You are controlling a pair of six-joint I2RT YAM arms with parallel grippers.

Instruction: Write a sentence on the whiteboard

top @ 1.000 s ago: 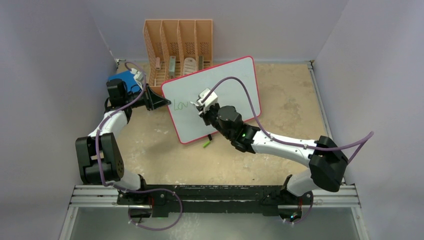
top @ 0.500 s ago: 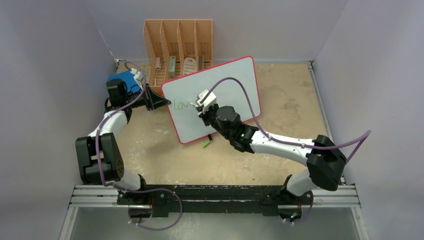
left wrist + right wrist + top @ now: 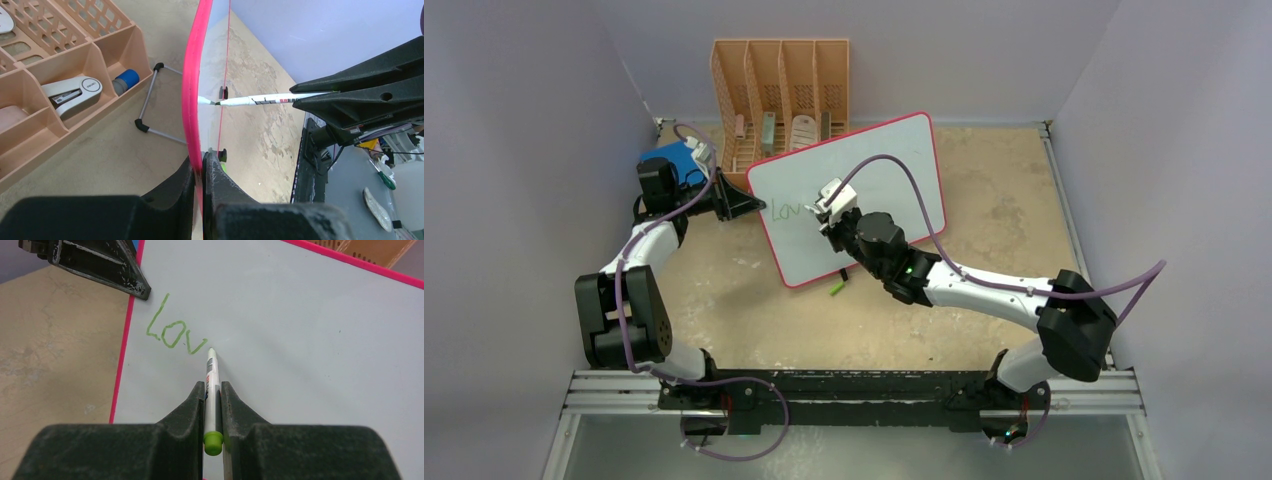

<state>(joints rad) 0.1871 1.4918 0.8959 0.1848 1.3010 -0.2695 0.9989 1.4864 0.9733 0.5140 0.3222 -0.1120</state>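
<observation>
Currently right gripper [image 3: 212, 389] pinches a marker [image 3: 212, 367], left gripper [image 3: 201, 164] clamps the whiteboard [image 3: 310, 330]; hard pressing might shift it, skewing the sentence [image 3: 176, 337].

I work in a robotics lab cell, not a home or an office. My left arm [image 3: 624, 310] and right arm [image 3: 984, 285] are bolted to an aluminium rail [image 3: 1094, 392] at the near edge of a worn beige tabletop [image 3: 1004, 200]. Plain pale panels [image 3: 524, 120] wall it in on three sides like a booth. Purple cables [image 3: 886, 157] loop openly along my links. The props are office ware: a peach desk organiser [image 3: 781, 75] holding a stapler [image 3: 72, 90], a whiteboard [image 3: 889, 190], a marker [image 3: 212, 385]. Past the table edge lies a grey surface [image 3: 345, 200] with loose wires and small tools.
</observation>
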